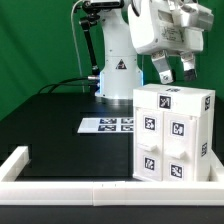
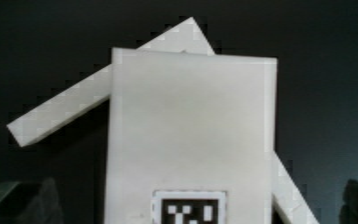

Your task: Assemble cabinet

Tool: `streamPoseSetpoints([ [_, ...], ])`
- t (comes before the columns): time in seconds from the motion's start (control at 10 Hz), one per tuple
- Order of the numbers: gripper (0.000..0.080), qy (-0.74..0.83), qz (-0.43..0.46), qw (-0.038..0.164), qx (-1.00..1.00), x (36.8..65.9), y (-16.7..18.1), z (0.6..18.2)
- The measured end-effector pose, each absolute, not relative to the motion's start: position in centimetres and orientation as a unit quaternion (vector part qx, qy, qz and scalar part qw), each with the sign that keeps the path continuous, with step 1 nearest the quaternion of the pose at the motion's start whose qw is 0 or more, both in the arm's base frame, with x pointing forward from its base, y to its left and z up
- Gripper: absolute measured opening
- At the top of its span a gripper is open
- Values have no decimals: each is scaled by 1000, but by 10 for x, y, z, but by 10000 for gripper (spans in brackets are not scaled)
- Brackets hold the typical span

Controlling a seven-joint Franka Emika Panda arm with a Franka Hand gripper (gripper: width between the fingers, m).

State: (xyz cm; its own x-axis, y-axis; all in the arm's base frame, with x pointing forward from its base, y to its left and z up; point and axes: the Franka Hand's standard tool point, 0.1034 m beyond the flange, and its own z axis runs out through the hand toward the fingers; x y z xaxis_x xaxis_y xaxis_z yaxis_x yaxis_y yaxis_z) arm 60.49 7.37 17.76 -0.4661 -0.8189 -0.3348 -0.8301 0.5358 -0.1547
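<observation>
The cabinet (image 1: 172, 135) is a white box with several black-and-white tags, standing upright on the black table at the exterior view's right. My gripper (image 1: 172, 72) hangs just above its top, clear of it, with its fingers apart and nothing between them. In the wrist view the cabinet's top panel (image 2: 194, 120) fills the middle, with one tag (image 2: 194, 211) near the edge. My gripper (image 2: 190, 205) is above this panel, and the fingertips (image 2: 23, 203) show dimly on either side of it.
The marker board (image 1: 108, 124) lies flat on the table left of the cabinet. The white rail frame (image 1: 70, 187) edges the table's front and left side, and its corner shows in the wrist view (image 2: 87, 105). The robot base (image 1: 113, 70) stands behind.
</observation>
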Motion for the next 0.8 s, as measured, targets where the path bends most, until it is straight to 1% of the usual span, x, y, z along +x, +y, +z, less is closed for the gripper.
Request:
streamPoseSetpoints([
  [0.8, 797, 854, 15, 185, -485, 604, 74, 175],
])
